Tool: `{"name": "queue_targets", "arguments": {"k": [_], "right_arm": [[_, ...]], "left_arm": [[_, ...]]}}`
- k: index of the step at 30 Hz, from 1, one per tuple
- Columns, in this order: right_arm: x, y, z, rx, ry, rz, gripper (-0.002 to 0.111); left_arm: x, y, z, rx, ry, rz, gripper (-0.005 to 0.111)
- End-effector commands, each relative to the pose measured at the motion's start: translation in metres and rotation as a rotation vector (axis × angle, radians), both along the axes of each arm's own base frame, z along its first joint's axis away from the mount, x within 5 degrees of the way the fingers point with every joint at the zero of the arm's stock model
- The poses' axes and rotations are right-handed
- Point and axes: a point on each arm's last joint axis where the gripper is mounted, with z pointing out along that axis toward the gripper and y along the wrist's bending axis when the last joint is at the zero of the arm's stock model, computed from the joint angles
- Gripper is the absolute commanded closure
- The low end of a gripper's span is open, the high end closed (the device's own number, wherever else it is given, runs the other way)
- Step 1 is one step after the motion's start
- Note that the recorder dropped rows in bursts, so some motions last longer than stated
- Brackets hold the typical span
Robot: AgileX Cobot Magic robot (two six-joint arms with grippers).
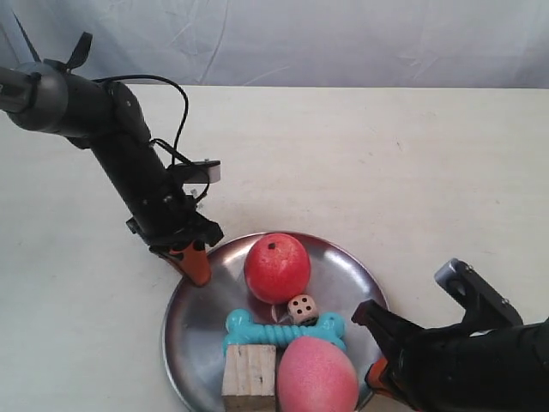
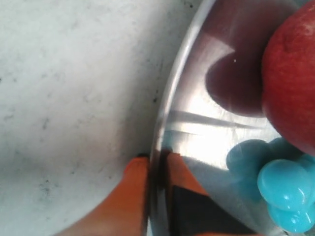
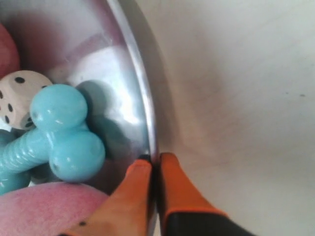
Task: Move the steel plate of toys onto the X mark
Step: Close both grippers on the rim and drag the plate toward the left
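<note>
The steel plate (image 1: 199, 330) lies on the table near the front edge. It holds a red apple ball (image 1: 277, 267), a die (image 1: 301, 309), a turquoise bone (image 1: 283, 330), a wooden block (image 1: 250, 376) and a pink egg (image 1: 316, 375). My left gripper (image 1: 196, 268) is shut on the plate's far-left rim (image 2: 170, 113), one orange finger (image 2: 133, 187) outside and one inside, near the apple (image 2: 290, 83) and the bone (image 2: 280, 189). My right gripper (image 3: 153, 161) pinches the opposite rim (image 3: 140, 93) beside the bone (image 3: 64, 132), the die (image 3: 17, 98) and the egg (image 3: 44, 211). I cannot make out the X mark.
The pale table top (image 1: 386, 172) stretches behind and to the right of the plate. A grey cloth backdrop (image 1: 300, 39) hangs at the table's far edge. The left arm's black cable (image 1: 176, 120) loops above its wrist.
</note>
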Motion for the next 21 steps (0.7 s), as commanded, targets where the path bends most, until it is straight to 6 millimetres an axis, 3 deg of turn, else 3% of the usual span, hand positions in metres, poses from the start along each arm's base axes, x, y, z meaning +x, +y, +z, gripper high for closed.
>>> {"name": "queue_targets", "arguments": {"k": [1,13,21], "right_arm": [[0.007,0.006,0.011,0.033,-0.045,0.014,0.109],[0.01,0.008,0.013,0.029,-0.063,0.021,0.109],[0.018,0.012,0.02,0.029,-0.107,0.032,0.109]], "left_arm": [[-0.012,-0.006,0.007,-0.002,0.05,-0.028,0.107],[-0.007,-0.006,0.031,-0.004,0.002,-0.045,0.107],[-0.006,-0.007,0.035,-0.003,0.008,-0.057,0.107]]}}
